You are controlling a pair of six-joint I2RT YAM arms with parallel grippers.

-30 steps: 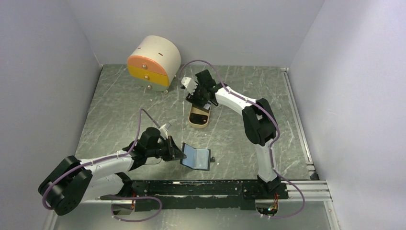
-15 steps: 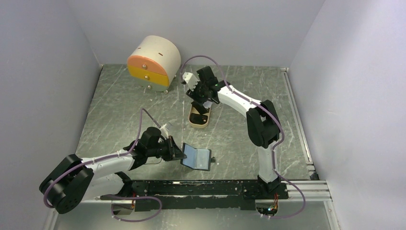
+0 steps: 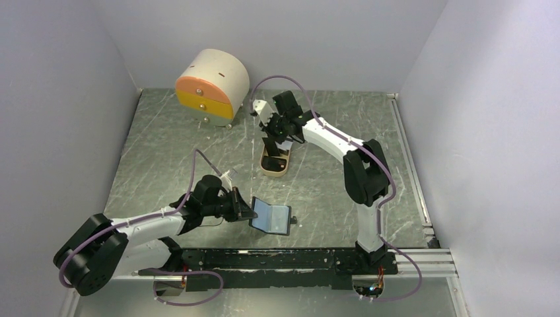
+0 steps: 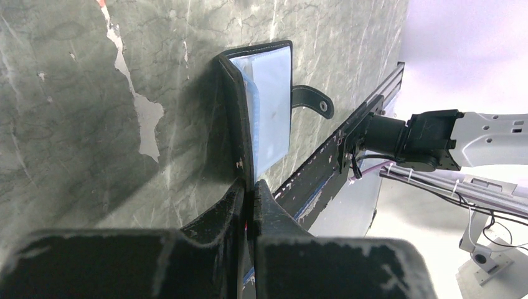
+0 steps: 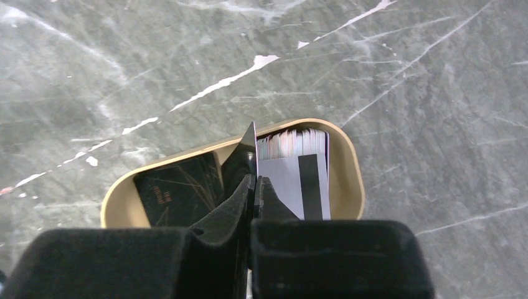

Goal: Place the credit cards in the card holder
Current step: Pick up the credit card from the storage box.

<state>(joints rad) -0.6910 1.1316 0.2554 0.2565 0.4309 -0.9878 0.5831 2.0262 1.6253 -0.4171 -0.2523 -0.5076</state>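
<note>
Right gripper (image 5: 254, 182) is hanging over the tan tray (image 5: 352, 168), fingers pressing together on a thin black card (image 5: 247, 148) that is standing on edge. A second black card (image 5: 177, 190) and a striped white card (image 5: 283, 177) are lying flat inside the tray. Nearer the arm bases than the tray, left gripper (image 4: 252, 194) is pinching the black cover of the card holder (image 4: 271, 106), which is standing open, blue face showing.

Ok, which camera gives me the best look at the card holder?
Left wrist: the card holder is in the upper middle of the frame, pinched by the left gripper, its blue inner face and snap tab clear. Top external shows it small and open. Right wrist misses it, facing the tan tray.
</note>
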